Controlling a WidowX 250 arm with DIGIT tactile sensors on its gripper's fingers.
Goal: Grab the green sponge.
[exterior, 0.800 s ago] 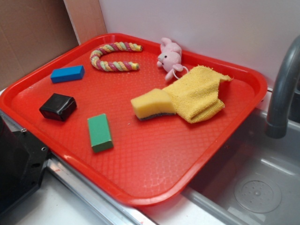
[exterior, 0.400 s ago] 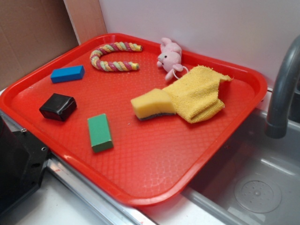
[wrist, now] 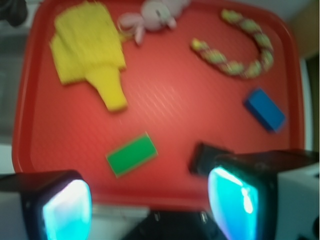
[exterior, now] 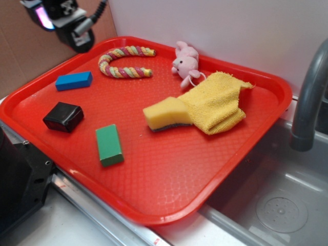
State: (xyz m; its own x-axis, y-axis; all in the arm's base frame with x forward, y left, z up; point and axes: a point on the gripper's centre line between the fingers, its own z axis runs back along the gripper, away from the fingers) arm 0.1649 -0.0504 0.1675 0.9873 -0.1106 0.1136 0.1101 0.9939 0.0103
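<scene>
The green sponge [exterior: 166, 113] is yellow foam with a dark scouring layer underneath. It lies near the middle of the red tray [exterior: 169, 179], its right end tucked under a yellow terry cloth [exterior: 218, 102]. In the wrist view the green sponge [wrist: 111, 91] shows at upper left beside the cloth [wrist: 85, 40]. My gripper [exterior: 64, 20] hangs high over the tray's far left corner, far from the sponge. Its fingers [wrist: 67, 210] stand wide apart around nothing, so the gripper [wrist: 150, 205] is open.
On the tray also lie a green block [exterior: 109, 145], a black block [exterior: 63, 116], a blue block [exterior: 74, 80], a striped rope toy [exterior: 124, 62] and a pink plush [exterior: 185, 61]. A sink basin [exterior: 277, 205] and grey faucet [exterior: 310, 97] sit to the right.
My gripper has come into the exterior view at the upper left; earlier it was out of frame. Nothing on the tray has moved.
</scene>
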